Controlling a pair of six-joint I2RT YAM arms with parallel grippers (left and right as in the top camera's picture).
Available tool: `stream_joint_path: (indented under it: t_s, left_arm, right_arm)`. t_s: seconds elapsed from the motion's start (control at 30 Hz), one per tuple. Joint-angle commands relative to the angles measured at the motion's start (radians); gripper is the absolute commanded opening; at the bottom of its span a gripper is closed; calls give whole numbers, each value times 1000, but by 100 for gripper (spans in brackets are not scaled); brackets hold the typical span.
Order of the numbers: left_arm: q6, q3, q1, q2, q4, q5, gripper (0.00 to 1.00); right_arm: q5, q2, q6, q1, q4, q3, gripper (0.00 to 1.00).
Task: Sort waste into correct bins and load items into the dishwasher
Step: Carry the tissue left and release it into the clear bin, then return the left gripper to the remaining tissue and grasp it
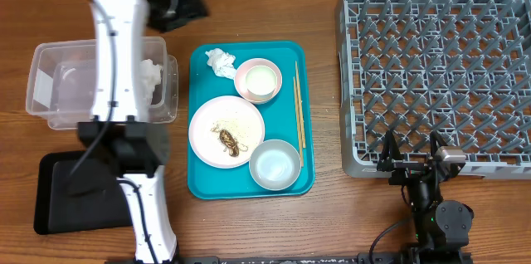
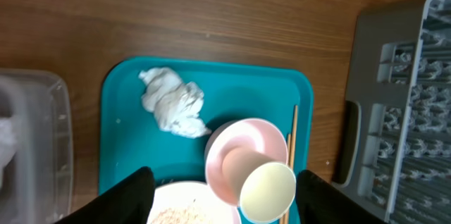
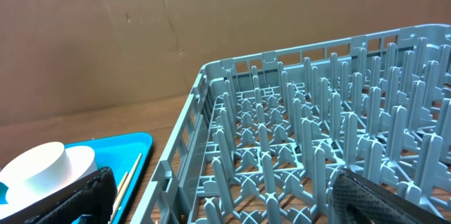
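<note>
Left hand (image 2: 225, 199) near crumpled white tissue (image 2: 173, 102)

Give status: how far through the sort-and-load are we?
Early. Done: one tissue lies in the clear tub. In hand: nothing; left gripper open and empty, right gripper open at the dish rack. Left, on the teal tray: second tissue, food scrap on the plate, pink bowl, cup, larger bowl, chopsticks. Rack holds nothing.

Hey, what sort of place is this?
Likely a lab tabletop staged as a dish-clearing station: a teal plastic serving tray with a soiled round plate, a grey plastic lattice dish rack, and a clear plastic tub.
</note>
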Motion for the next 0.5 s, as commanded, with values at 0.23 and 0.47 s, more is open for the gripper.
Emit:
stream_joint_path:
  t_s: [0.23, 0.47]
  left_arm:
    - [-287, 4, -142, -3, 56, -476, 67]
    - [-317, 3, -141, 83, 75, -394, 62]
  right_arm:
    - [10, -12, -4, -5, 6, -11, 100]
    - [10, -12, -4, -5, 6, -11, 100]
